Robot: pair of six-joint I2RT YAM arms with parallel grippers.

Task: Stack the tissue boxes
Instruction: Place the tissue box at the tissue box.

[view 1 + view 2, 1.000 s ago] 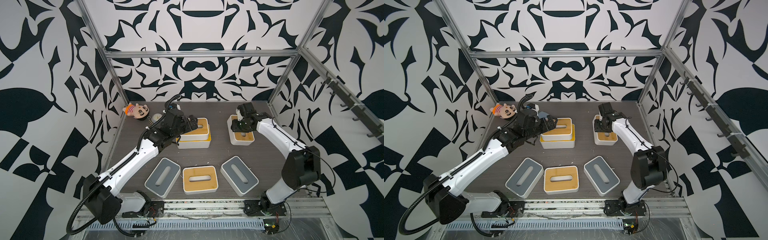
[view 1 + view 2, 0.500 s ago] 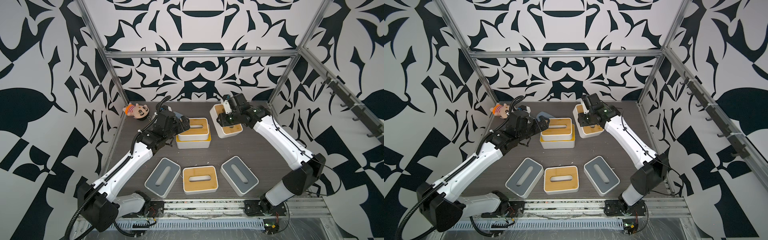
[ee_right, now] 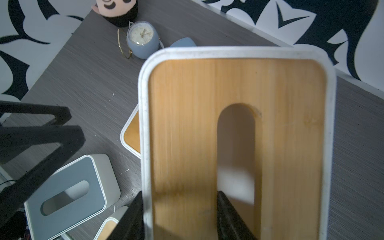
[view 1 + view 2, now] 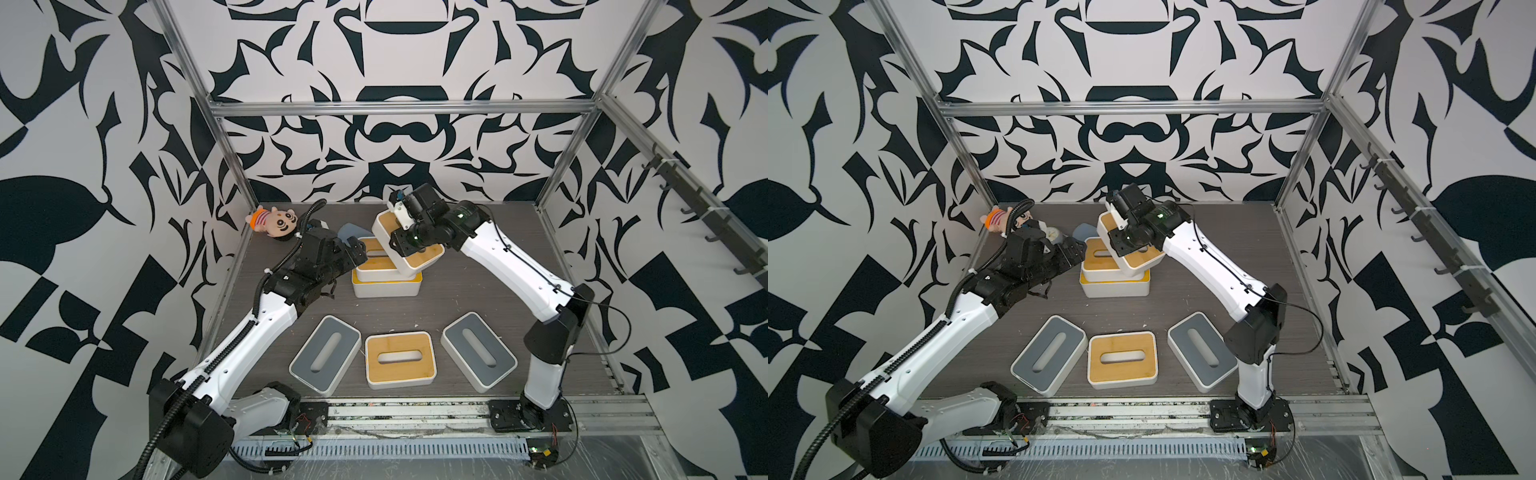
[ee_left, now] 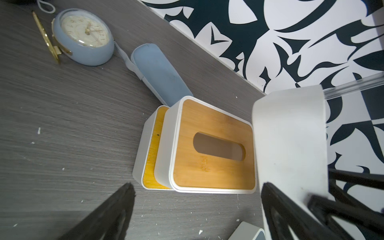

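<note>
Pouch (image 5: 160,72) abuts stack (image 5: 207,166), apparently; clock (image 5: 83,37), doll (image 4: 276,222) beyond; left gripper (image 4: 356,251) alongside.

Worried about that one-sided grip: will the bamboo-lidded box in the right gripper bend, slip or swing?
Probably rigid: the bamboo-lidded box keeps its shape though tilted. The right gripper pinches one side through the slot, so it may pivot. Its smooth sides could slip.

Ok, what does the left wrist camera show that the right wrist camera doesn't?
Left wrist only: a bamboo-lidded box seen whole, stacked on the yellow-lidded box. Right wrist only: the plush doll, a whole grey-lidded box, and the right hand gripping the held box through its lid slot. Both: the clock, the blue pouch, the held box.
</note>
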